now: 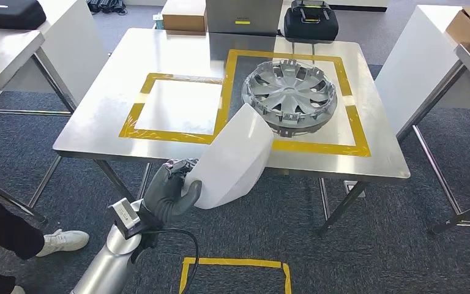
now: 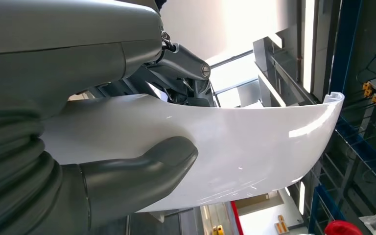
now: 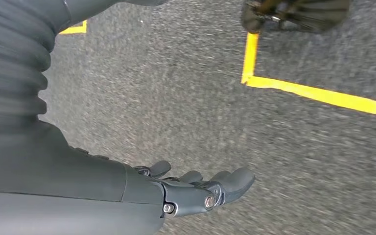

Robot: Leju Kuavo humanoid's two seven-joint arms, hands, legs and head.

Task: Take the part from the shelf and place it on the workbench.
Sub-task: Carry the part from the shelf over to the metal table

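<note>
My left hand grips a curved white plastic part by its lower edge and holds it up in front of the steel workbench. The part's top overlaps the bench's front edge in the head view. In the left wrist view the thumb presses on the white part with darker fingers behind it. My right hand hangs over the grey carpet, fingers loosely extended, holding nothing.
A grey wheel cover lies in the right yellow-taped square of the bench. The left taped square is bare. White tables stand left and right. A person's leg and white shoe are at lower left. Yellow floor tape marks the carpet.
</note>
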